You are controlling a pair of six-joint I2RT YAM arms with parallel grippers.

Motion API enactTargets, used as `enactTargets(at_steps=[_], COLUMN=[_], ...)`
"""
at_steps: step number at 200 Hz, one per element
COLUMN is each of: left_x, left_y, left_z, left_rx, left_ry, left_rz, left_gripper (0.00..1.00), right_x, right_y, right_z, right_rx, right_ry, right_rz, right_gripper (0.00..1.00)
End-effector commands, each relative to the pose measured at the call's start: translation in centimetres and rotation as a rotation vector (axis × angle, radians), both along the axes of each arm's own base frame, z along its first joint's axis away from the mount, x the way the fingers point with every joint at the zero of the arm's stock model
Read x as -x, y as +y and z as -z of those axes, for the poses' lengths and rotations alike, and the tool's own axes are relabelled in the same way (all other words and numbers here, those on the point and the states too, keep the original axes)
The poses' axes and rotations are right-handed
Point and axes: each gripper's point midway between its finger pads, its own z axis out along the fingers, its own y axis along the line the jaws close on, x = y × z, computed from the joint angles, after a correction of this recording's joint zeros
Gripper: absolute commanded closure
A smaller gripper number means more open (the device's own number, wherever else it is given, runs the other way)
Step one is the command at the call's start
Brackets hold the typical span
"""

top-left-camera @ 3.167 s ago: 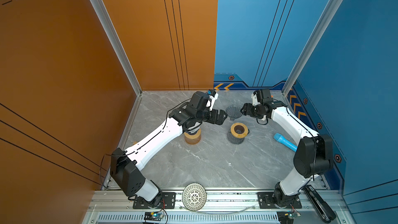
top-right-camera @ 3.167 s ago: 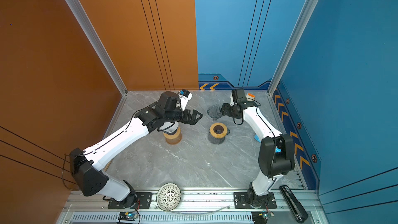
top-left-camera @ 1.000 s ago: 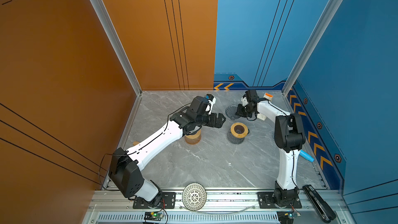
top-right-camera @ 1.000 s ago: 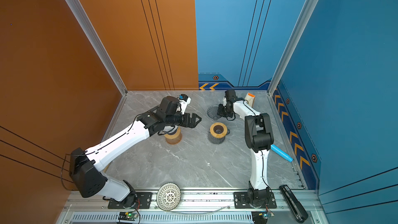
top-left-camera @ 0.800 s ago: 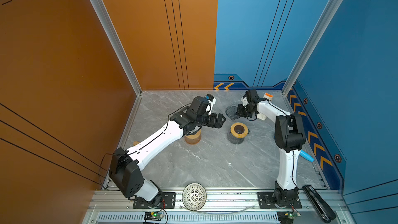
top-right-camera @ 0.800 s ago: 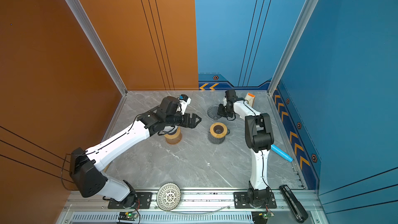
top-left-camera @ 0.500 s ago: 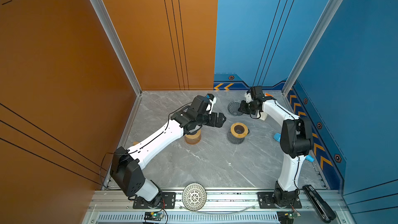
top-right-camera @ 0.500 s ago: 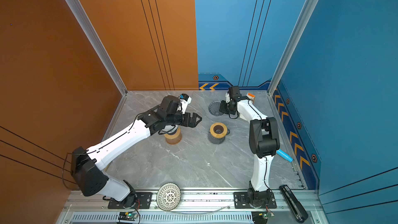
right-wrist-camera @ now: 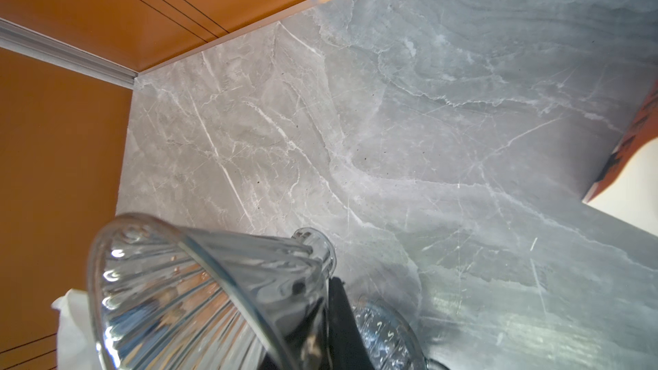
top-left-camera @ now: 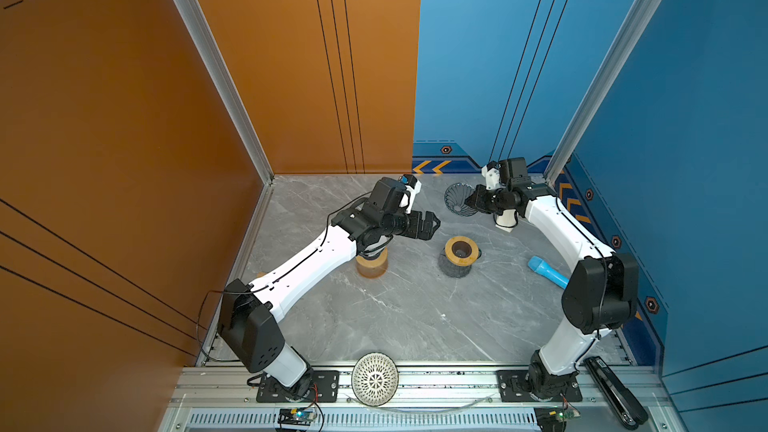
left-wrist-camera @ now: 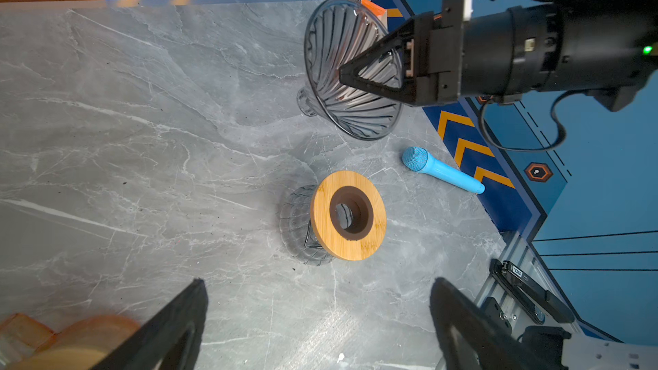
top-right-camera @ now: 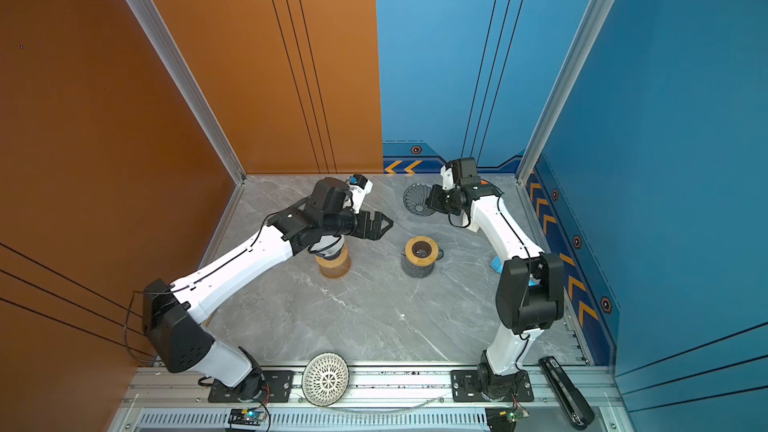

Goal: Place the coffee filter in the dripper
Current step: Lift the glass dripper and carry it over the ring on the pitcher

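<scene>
Now | right claw (top-left-camera: 471, 202): clamped on rim of glass dripper (top-left-camera: 456, 197), cone tipped sideways | left claw (top-left-camera: 431, 224): jaws apart, empty, hovering near wooden-ringed jug (top-left-camera: 459, 250)

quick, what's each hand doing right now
left hand: open, holding nothing
right hand: closed on the glass dripper

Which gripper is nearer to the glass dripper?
Right. The right gripper is shut on the glass dripper; the left gripper stands open, apart, to its left in both top views.
</scene>
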Motion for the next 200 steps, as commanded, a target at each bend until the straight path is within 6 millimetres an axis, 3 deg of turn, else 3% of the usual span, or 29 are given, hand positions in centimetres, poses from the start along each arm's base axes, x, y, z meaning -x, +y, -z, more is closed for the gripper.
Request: enactTargets(at_steps=[1,57,115,160,200], left_x=[0.1,0.0,-0.1,0.2,0.2], left_y=[0.0,-0.7,-0.8,-0.6,-0.6], left_z=[-0.4,0.1,0.4,1.1,1.1], left_rx=[-0.006,0.019,0.023,0.018,0.027], left_ry=[-0.006,0.027,0.031,0.048,0.053], left_rz=[0.032,0.062,0.065,0.068,0.067], left_gripper=[0.02,0.02,0.02,0.02,0.02], right_x=[2.7,7.7,11.8,12.7,12.2], right_y=[0.3,-0.4,-0.4,-0.1,0.1], right_z=[-1.6,-2.6,-1.0,1.4,2.3], right_rx=[-0.034,-0.006,-0.010,0.012,0.014], right_ry=[0.010,0.046,0.126,0.188,0.181], right_rz=[-0.019,-0.035,-0.059,-0.062,-0.045], right_gripper=[1.00,1.00,1.00,1.00,1.00])
